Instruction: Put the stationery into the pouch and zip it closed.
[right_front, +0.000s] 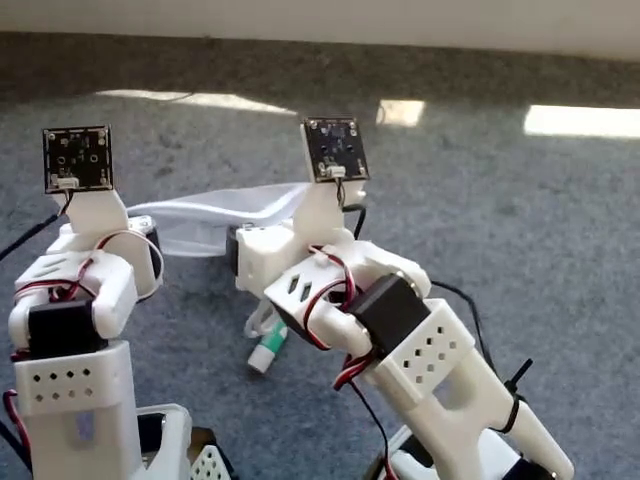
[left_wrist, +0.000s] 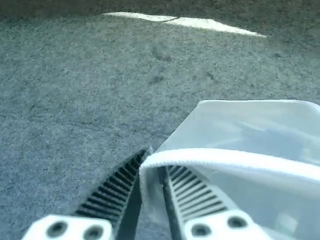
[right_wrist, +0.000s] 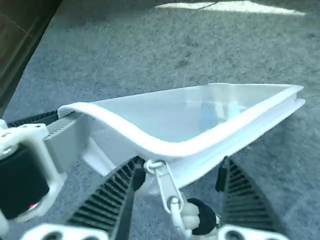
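The left gripper (left_wrist: 152, 166) is pinched tight on the left end of the pouch (left_wrist: 245, 127), right at its rim. The right gripper (right_wrist: 182, 164) has its jaws apart, either side of the zipper pull (right_wrist: 168, 194) hanging from the near rim. It isn't clamped on it, I'd say. The pouch hangs between the two, long axis left to right, mouth gaping. A marker (right_front: 268, 350) lies on the carpet (right_front: 520, 240), nearer than the pouch and beneath the right arm, so that arm is the closer one. Something bluish may be inside the pouch — hard to tell.
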